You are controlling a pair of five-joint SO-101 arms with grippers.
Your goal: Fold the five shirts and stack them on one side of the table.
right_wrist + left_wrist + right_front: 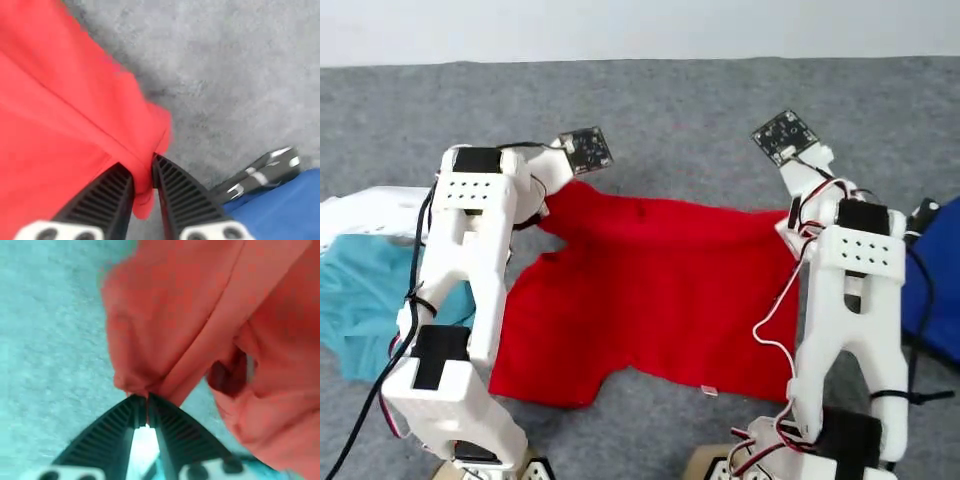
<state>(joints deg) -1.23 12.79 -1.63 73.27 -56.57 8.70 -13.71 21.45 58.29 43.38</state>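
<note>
We see the left tool (143, 407) clamped tight on a bunched corner of the red shirt (650, 290). The right tool (143, 175) pinches another edge of it, jaws nearly closed. The shirt lies spread on the bench (700, 110) between both tools.

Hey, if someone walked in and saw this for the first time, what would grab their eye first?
The red shirt lies spread across the middle of the grey table. The left tool and the right tool each pinch its far edge. A teal shirt lies beside the left arm, a blue shirt beside the right arm.
</note>
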